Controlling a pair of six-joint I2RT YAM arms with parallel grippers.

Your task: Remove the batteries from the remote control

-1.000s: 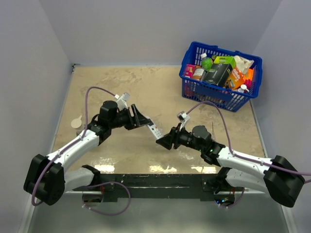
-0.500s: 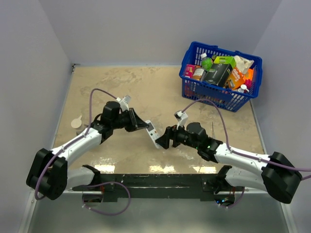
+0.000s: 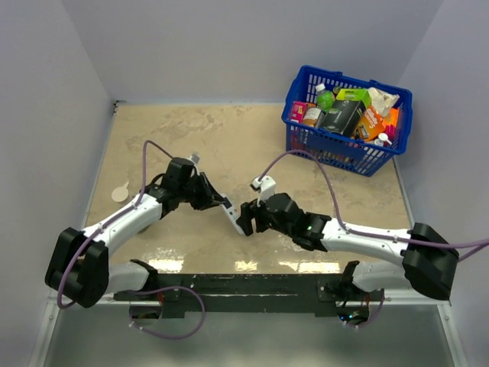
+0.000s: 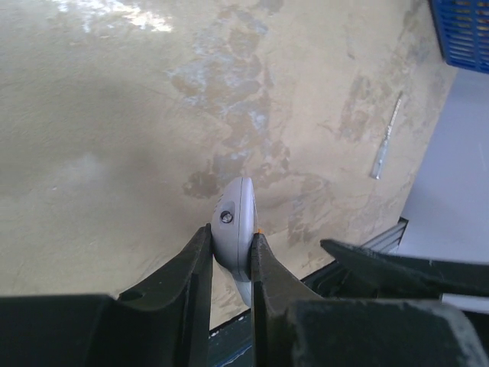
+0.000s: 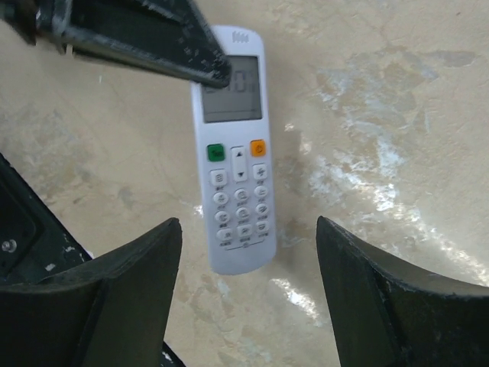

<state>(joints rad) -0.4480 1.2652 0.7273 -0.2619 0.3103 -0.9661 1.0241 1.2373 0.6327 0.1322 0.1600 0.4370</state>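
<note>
Left pincer (image 4: 231, 235) clamps remote control (image 5: 235, 153) | right pincer (image 5: 248, 225) gaping, empty | buttons (image 5: 241, 206): right wrist only

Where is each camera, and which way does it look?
Top external: high behind the arms, looking down on the beige table; both arms show.
Left wrist: on the left arm, facing the table; left gripper shut on the slim white rectangular remote control.
Right wrist: on the right arm, looking down; open right gripper frames its buttons.
All share the remote control.

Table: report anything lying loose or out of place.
A thin metallic stick lies loose on the table, on its own; a pale round disc sits by the left wall. Neither can be identified.
</note>
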